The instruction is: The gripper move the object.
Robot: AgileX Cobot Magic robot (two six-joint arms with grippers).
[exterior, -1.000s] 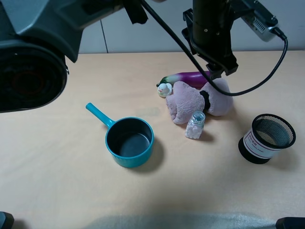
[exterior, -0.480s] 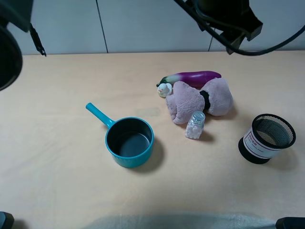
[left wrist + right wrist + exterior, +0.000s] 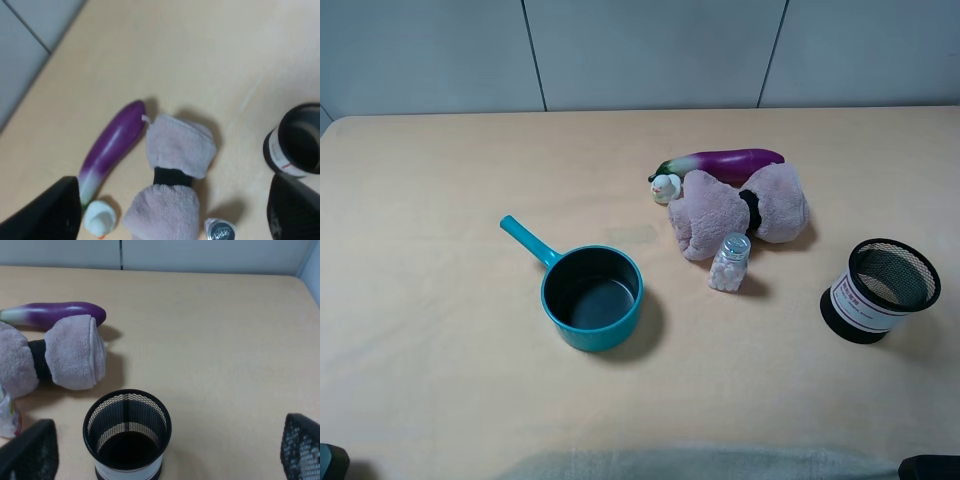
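Pink towel bundle (fluffy, dusty pink, two rounded lobes cinched at the waist by a black band, bow-shaped overall), lying on the tan table right of centre and nearer the far edge. Backed on its far side by a glossy purple eggplant, touching or just beside it. Flanked by a small white figurine at its left end and a clear shaker of white pieces just on its near side. Accompanied by a teal saucepan with handle, near the middle of the table, and a black mesh cup toward the right edge.

Left gripper shown only as two dark finger edges spread wide, high above the bundle, holding nothing. Right gripper likewise spread wide, fingers at the frame corners, empty, above the mesh cup.
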